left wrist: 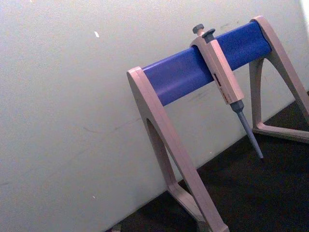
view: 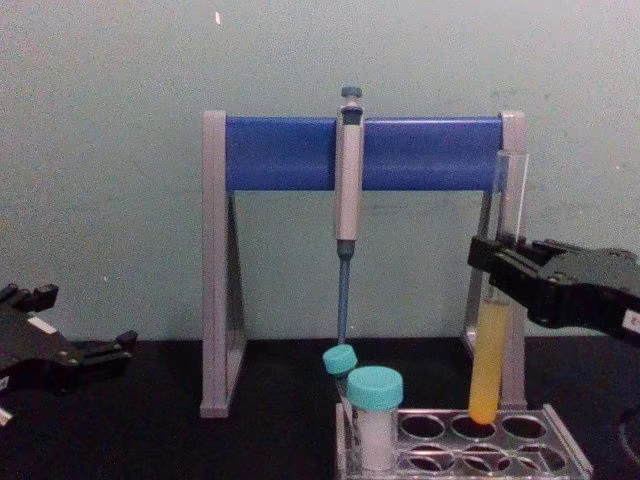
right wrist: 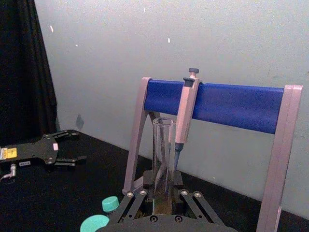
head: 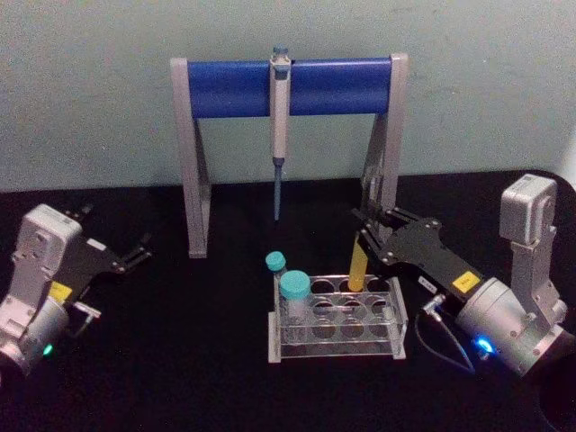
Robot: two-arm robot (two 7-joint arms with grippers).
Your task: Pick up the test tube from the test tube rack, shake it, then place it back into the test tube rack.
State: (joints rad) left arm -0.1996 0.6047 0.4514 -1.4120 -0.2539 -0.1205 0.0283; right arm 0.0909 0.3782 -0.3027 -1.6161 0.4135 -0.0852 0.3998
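Our right gripper (view: 497,268) has its jaws shut on the long clear glass test tube (view: 486,350) of yellow-orange liquid. Its round bottom sits at a back-row hole of the low clear plastic rack (head: 335,349), mid-bench (head: 207,369). We judge that full seating and release remain. Our left gripper (head: 133,254) lies open-jawed by the left edge.

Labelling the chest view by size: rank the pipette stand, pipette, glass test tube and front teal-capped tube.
1. Pipette stand, largest.
2. Pipette and test tube, gripped by the right gripper: alike in length, tube nearer, so unranked.
3. Front teal-capped tube, smallest.
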